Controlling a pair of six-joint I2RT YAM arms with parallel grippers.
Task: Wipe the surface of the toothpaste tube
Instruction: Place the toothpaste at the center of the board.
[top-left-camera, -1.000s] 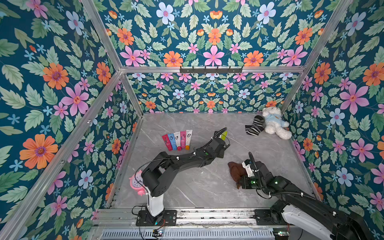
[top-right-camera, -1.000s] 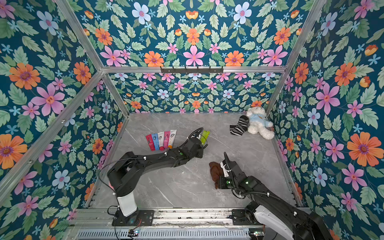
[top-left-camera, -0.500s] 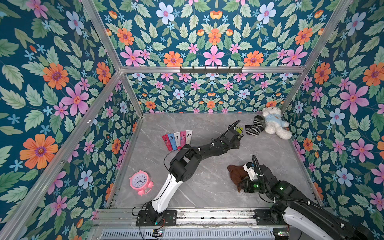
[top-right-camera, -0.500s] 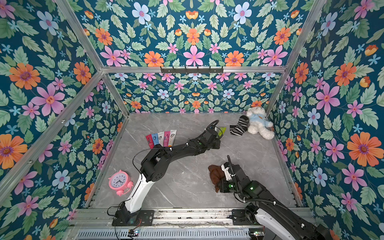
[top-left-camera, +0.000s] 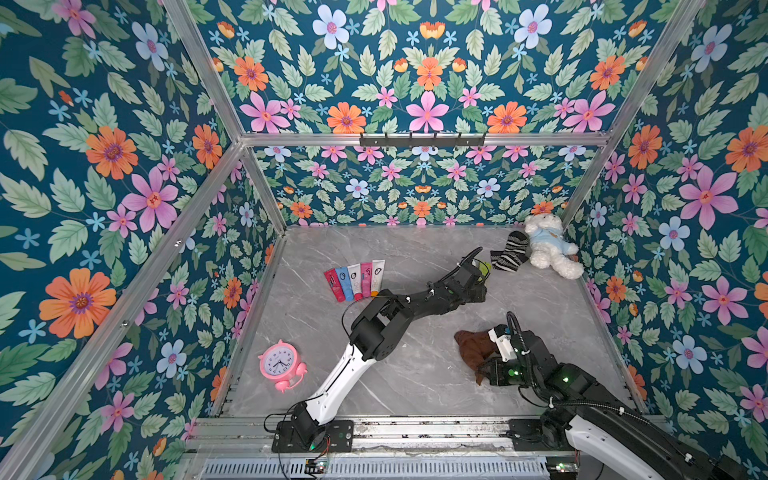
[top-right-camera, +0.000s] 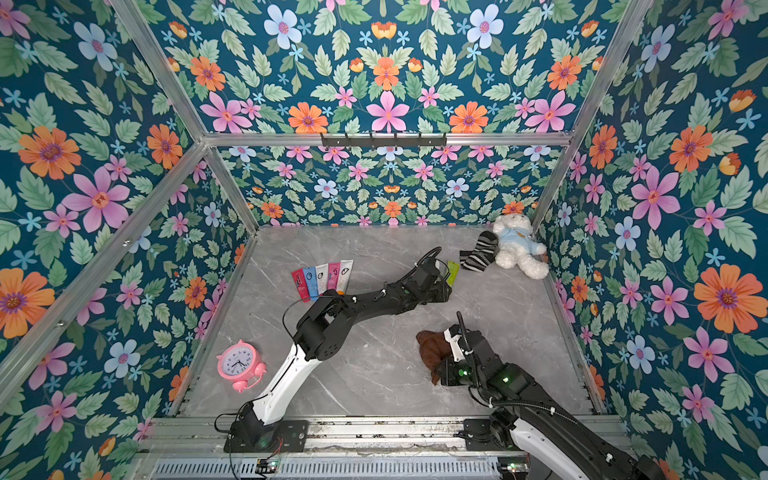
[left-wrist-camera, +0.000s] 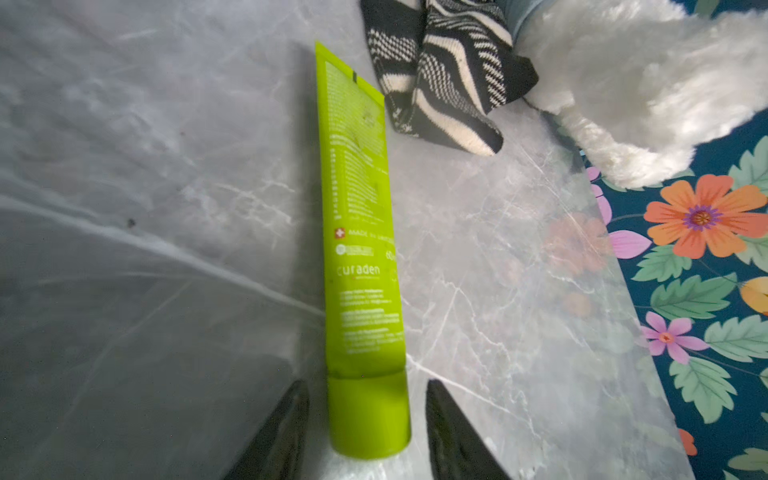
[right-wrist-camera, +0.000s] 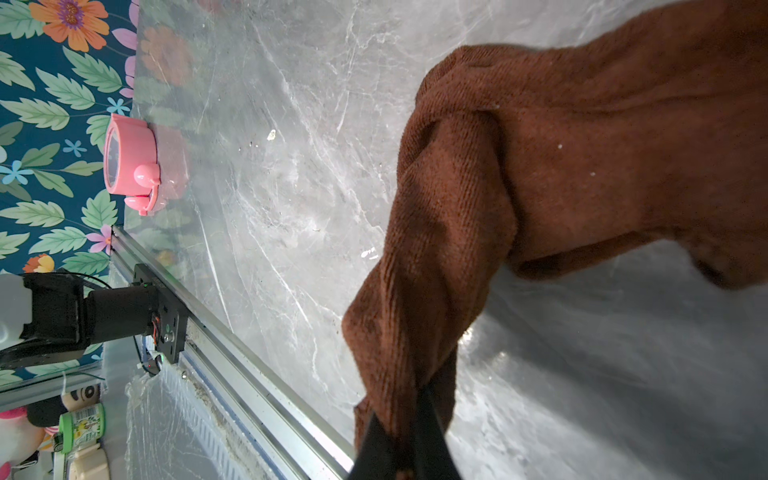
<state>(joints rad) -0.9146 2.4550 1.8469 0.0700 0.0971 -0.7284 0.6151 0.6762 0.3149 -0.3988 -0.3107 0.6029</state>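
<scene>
At the far right of the grey marble tabletop (left-wrist-camera: 166, 166), a lime-green plastic toothpaste tube (left-wrist-camera: 361, 249) appears to lie flat, printed side up. It is seen in both top views (top-right-camera: 453, 272), just beside a black-and-white striped sock (left-wrist-camera: 449, 83) and near a white plush toy (left-wrist-camera: 644, 83).

The left gripper (left-wrist-camera: 366, 384) is shown open. Its 2 jaws stand on either side of the tube's round cap, a gap is visible on each side, and nothing is held. The right gripper (right-wrist-camera: 401, 411) is shown clamped on a corner of a brown terry cloth (right-wrist-camera: 540, 166), which is bunched on the near right of the table, well apart from the tube.

The tube's long axis runs roughly near to far. Its cap is directed toward the near side and its flat crimped end toward the far side, beside the sock.

The step in hand is judged to be steadying the tube for wiping. A grip on the rigid cap is advised, not on the soft body. The cloth is best drawn along the long axis, from cap to crimp, with the sock left undisturbed.
</scene>
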